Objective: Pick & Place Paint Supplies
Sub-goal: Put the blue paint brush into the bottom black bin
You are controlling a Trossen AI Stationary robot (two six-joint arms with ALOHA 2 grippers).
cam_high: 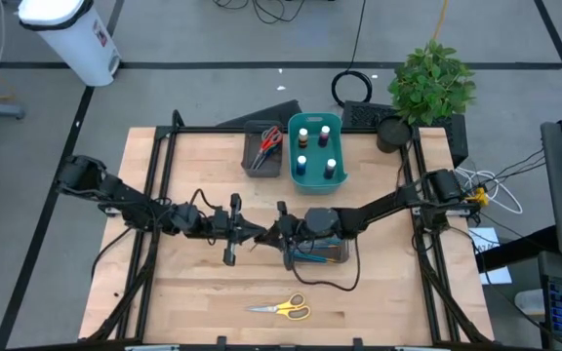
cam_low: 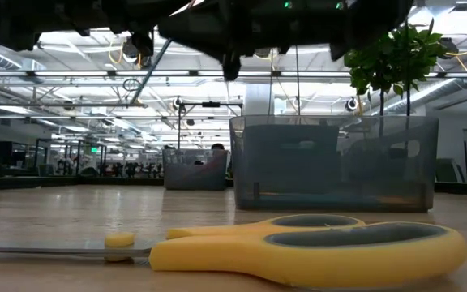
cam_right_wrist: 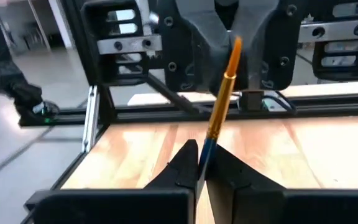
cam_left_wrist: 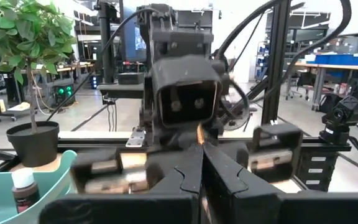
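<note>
The left gripper point(cam_high: 252, 235) and right gripper point(cam_high: 269, 234) meet tip to tip mid-table, both clamped on one thin blue-and-orange brush point(cam_right_wrist: 219, 109). Bare wood lies open around the yellow-handled scissors point(cam_high: 283, 308) near the front edge. Capped paint bottles point(cam_high: 301, 164) stand in the teal plastic bin point(cam_high: 292, 156) behind; no writing is legible.

The table point(cam_high: 203, 283) is light wood with a smooth, slightly shiny finish. The yellow scissors point(cam_low: 314, 247) have matt plastic handles and metal blades. The teal bin point(cam_high: 317, 149) looks like smooth plastic. The dark grey tray point(cam_low: 335, 162) looks like half-clear plastic. The brush point(cam_right_wrist: 219, 112) has a glossy blue handle and orange bristles. The right gripper point(cam_right_wrist: 199, 171) has matt black fingers.
</note>
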